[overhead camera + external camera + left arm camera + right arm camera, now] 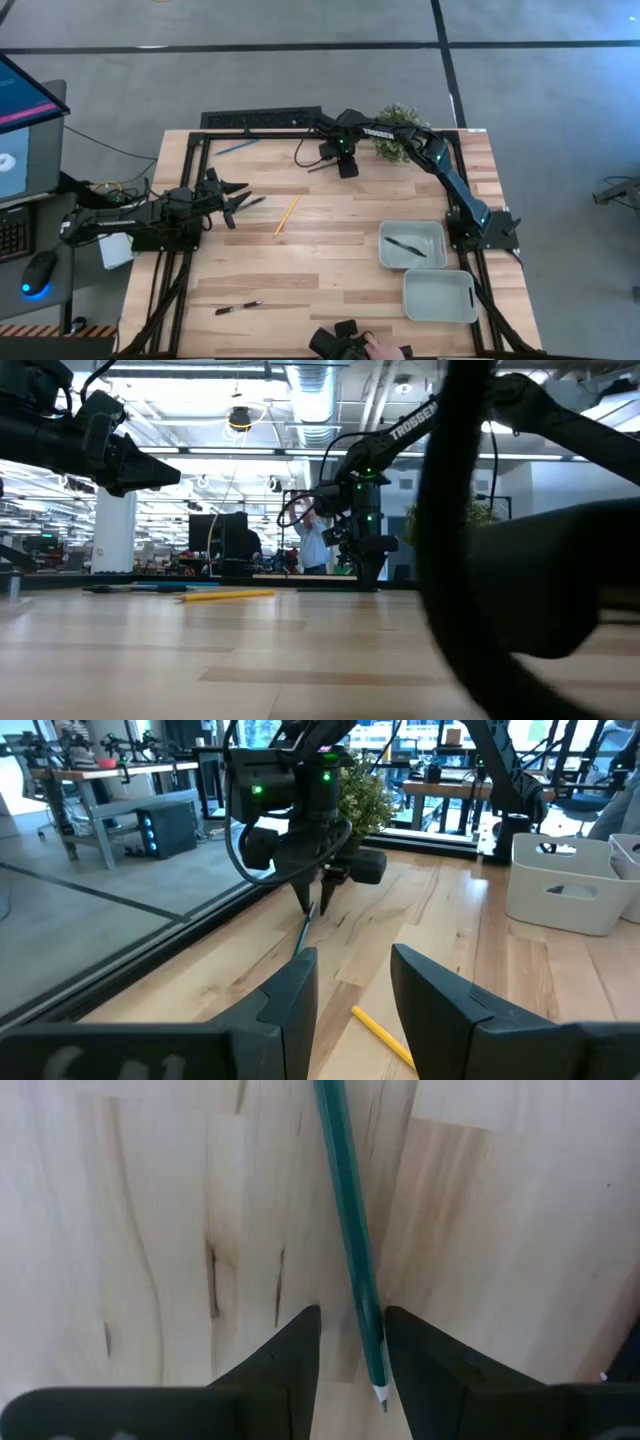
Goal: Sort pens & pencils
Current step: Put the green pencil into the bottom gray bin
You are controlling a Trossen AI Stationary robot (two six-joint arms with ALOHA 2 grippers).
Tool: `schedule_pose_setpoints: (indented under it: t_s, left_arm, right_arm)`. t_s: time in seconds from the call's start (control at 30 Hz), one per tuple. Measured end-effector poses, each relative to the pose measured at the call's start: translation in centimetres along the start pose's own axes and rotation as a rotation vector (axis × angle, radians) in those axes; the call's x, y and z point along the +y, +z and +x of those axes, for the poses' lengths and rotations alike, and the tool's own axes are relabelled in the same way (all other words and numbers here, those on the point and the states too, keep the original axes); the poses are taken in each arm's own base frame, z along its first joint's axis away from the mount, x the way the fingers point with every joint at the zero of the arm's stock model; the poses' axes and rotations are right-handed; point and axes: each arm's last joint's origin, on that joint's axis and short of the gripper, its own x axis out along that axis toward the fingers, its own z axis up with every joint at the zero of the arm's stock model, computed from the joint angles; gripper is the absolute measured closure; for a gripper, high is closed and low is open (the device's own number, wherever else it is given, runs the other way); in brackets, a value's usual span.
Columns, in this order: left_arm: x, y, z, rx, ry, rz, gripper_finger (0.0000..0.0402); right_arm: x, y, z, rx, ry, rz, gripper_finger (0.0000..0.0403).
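Note:
My right gripper (346, 168) points down at the table's far middle, open. Its fingers (300, 1342) stand on either side of a dark green stick (350, 1210) with a pale pointed tip, which lies flat on the wood. My left gripper (355, 965) hangs open and holds nothing at the table's left (238, 198). A yellow pencil (288, 213) lies mid-table and a blue pencil (237, 147) at the far left. One black pen (250, 203) lies by my left gripper, one (237, 308) near the front edge, and one (405, 245) in a tray. My right gripper comes from above, its fingers across the green stick near its pointed end (372, 1342). One finger (400, 1342) stands right against the stick, while bare wood shows between the stick and the other finger. Whether it touches the stick I cannot tell.
Two pale grey trays (436, 232) (440, 297) stand at the right by the right arm's base. A small green plant (400, 130) stands at the far edge behind the right arm. A person's hand (382, 346) with dark gear shows at the near edge.

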Motion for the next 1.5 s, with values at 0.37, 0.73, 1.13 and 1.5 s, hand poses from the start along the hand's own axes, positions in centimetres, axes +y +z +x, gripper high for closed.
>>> schedule_pose_setpoints:
  t_s: [0.37, 0.73, 1.13, 1.5]
  left_arm:
    - [0.0, 0.0, 0.0, 0.0, 0.001, -0.001, 0.0283]
    - [0.0, 0.0, 0.0, 0.0, 0.002, -0.002, 0.0283]
    - [0.01, 0.01, 0.0, -0.001, 0.004, -0.003, 0.0283]
    - [0.01, 0.01, 0.0, -0.001, 0.003, -0.003, 0.0283]
  right_arm:
    - [-0.12, 0.07, 0.18, 0.011, -0.029, 0.019, 0.0262]
    - [-0.11, 0.05, 0.23, 0.012, -0.029, 0.025, 0.0293]
    - [-0.13, 0.1, 0.22, 0.008, -0.033, 0.026, 0.0341]
    - [-0.31, 0.2, 0.2, -0.001, -0.052, 0.029, 0.0358]
